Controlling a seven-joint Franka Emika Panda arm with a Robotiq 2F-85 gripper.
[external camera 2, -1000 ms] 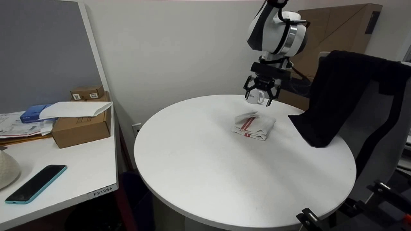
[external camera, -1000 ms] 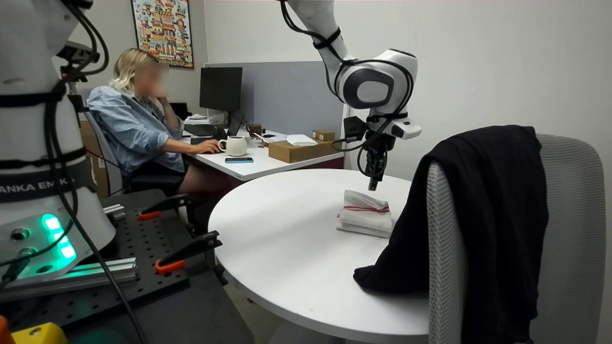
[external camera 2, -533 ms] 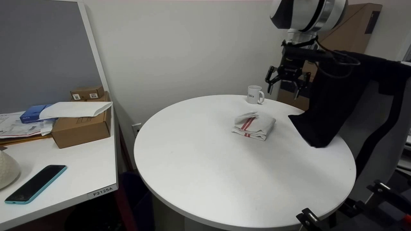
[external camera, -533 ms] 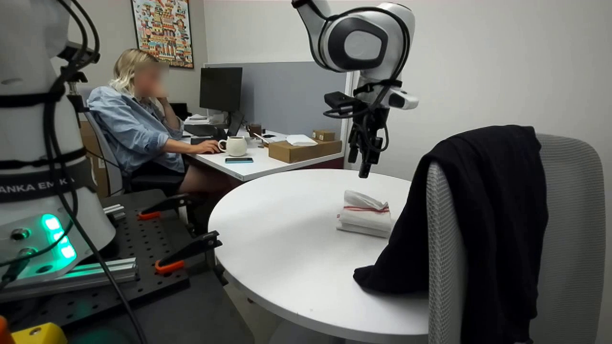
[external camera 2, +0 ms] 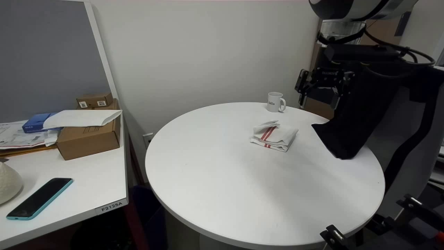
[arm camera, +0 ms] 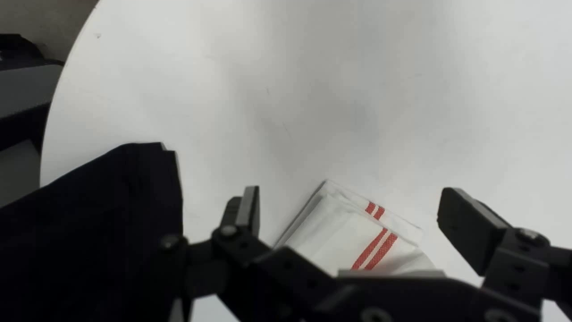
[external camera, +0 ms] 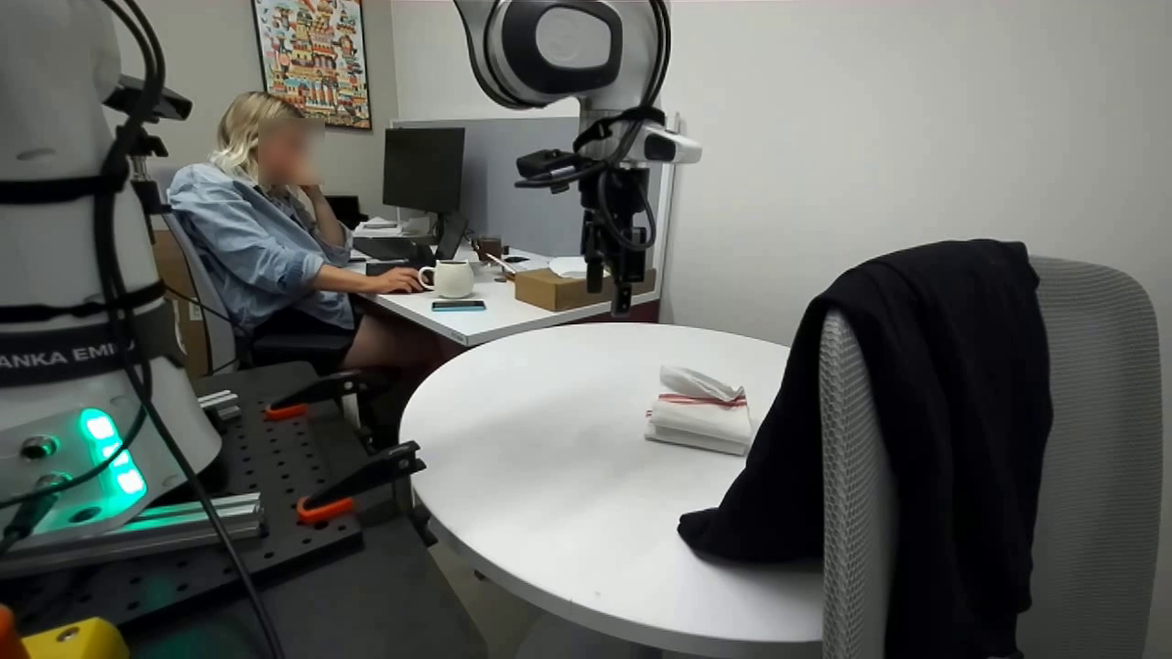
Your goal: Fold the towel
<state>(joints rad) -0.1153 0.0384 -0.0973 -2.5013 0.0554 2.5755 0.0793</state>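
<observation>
The towel is white with red stripes and lies folded in a layered stack on the round table. It shows in both exterior views (external camera: pixel 698 426) (external camera 2: pixel 281 134), with a top flap standing up loosely. In the wrist view the towel (arm camera: pixel 330 232) lies below the jaws, its lower part hidden behind the gripper body. My gripper (external camera: pixel 608 295) hangs pointing down, well above the table and off to one side of the towel. It also shows in an exterior view (external camera 2: pixel 318 103) and in the wrist view (arm camera: pixel 351 197). Its fingers are wide apart with nothing between them.
The round white table (external camera: pixel 531 458) carries a white mug (external camera 2: pixel 273 102) near its edge. A black cloth (external camera: pixel 943 366) hangs over a chair and spreads onto the table beside the towel. A desk with a cardboard box (external camera: pixel 558 291) and a seated person (external camera: pixel 247 238) are nearby.
My gripper has risen and moved sideways away from above the towel, toward the robot base side. The mug is now uncovered in an exterior view. The towel has not moved.
</observation>
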